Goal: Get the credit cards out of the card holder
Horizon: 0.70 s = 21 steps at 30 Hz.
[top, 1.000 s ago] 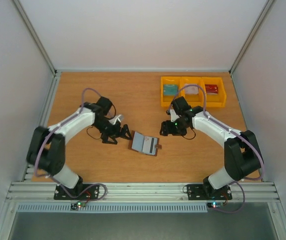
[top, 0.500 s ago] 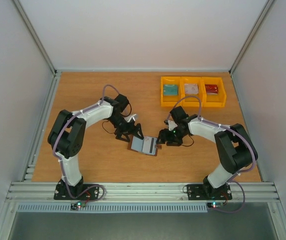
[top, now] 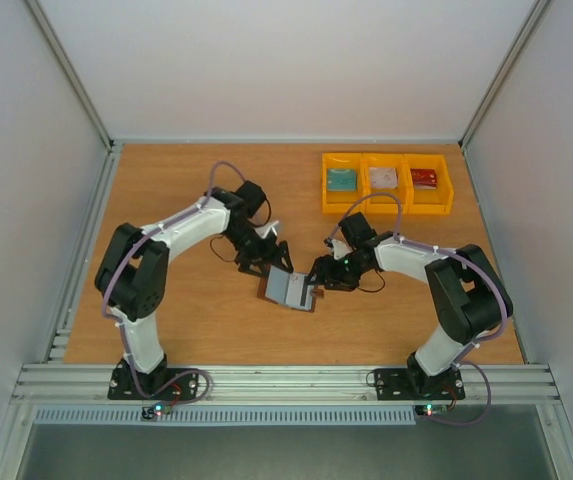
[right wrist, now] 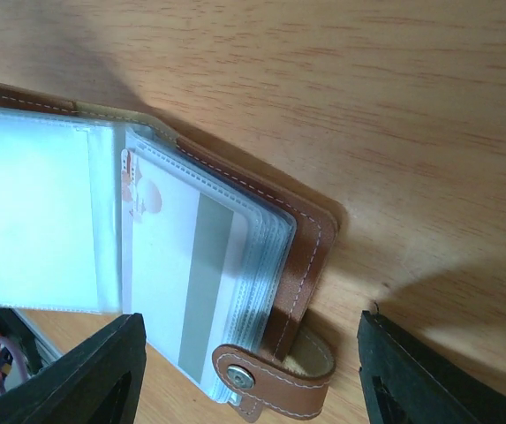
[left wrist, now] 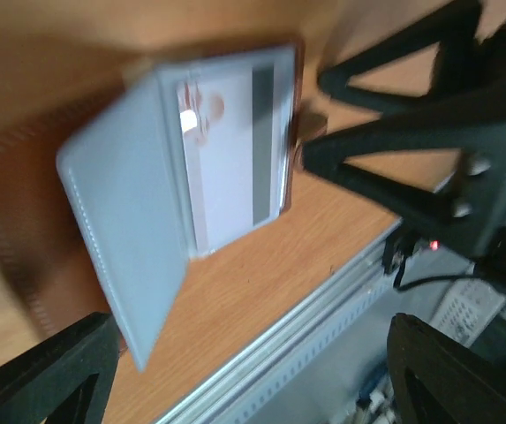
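Both empty and spread wide, left gripper and right gripper flank the card holder lying open on the desk. Its whitish card sits in a clear sleeve: light, stiff, slippery, I'd say, so pinch its exposed edge.

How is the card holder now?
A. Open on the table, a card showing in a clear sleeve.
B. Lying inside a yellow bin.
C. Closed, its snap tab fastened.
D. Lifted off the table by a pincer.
A: the card holder lies open on the table, a whitish credit card visible under clear plastic.
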Tool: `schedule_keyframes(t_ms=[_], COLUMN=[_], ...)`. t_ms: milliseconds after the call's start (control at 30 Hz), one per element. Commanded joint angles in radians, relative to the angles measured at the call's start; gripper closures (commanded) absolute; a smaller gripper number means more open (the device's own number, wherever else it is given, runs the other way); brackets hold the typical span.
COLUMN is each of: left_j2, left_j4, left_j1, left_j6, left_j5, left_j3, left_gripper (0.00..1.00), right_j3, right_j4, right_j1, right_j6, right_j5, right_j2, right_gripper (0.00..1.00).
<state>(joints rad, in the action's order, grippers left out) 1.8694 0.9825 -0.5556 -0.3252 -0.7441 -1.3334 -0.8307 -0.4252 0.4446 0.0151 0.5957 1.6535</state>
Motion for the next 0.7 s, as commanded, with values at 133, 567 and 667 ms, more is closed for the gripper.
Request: schedule_keyframes(t_ms=[133, 567, 667], left_j2=[-0.087, 0.118, 0.125], left_j4=[0.116, 0.139, 0.098], left_j1=[0.059, 0.029, 0.003], left_j6=[0.018, 0.036, -0.003], left_j5=[0.234, 0.025, -0.096], left_j3=[0.015, -0.057, -0.047], left_gripper=[0.01, 0.13, 0.30], right_j3=[0.031, 0.041, 0.029], right_j4=[-0.007, 0.028, 0.027], right_j1=[0.013, 0.035, 0.042], right_j6=[-0.014, -0.062, -0.065], right_j5=[-0.038, -0.039, -0.032], right_j2=[0.011, 0.058, 0.074], right_gripper=[0.33, 0.33, 0.33])
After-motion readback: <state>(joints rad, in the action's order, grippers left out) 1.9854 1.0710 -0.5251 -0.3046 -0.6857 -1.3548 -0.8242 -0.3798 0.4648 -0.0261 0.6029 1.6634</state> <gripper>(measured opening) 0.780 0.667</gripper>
